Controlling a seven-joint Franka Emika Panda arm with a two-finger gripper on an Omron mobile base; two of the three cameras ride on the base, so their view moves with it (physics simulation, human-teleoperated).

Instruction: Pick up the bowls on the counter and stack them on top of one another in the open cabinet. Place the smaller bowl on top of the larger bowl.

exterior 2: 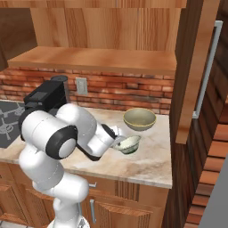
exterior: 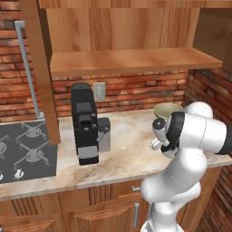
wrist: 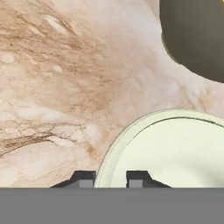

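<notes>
White arm with dark joints reaches low over the beige marbled stone table [exterior 2: 147, 164], brown veins running through the top, wooden drawer fronts below.

Gripper [wrist: 110, 177] sits at the near rim of the smaller bowl [exterior 2: 128, 144], a narrow, shallow, glossy pale cream piece with a greenish tint. In the hand view the two dark fingers [wrist: 83, 178] straddle that rim, one outside the wall, one inside, standing close together with the rim between them. They look clamped on the rim, though actual contact at the pads is cut off by the bottom of the view. The bowl rests on the table.

The larger bowl [exterior 2: 140, 119], wider and deeper, olive-tan outside with a creamy inside, stands on the table just behind the smaller one, toward the red brick wall [exterior 2: 133, 95]. The two bowls are near each other but apart. In the left base view its rim shows above the arm's elbow [exterior: 168, 110].

Open light-brown wooden wall cabinet [exterior 2: 102, 33] hangs above, its plank shelf [exterior 2: 98, 60] bare wood; door swung out with a long steel bar handle [exterior 2: 205, 71].

Black boxy coffee machine [exterior: 85, 124] stands on the table to the left of the bowls, next to the dark grey stove top [exterior: 25, 149]. A grey wall socket [exterior: 99, 91] sits on the brick behind it.
</notes>
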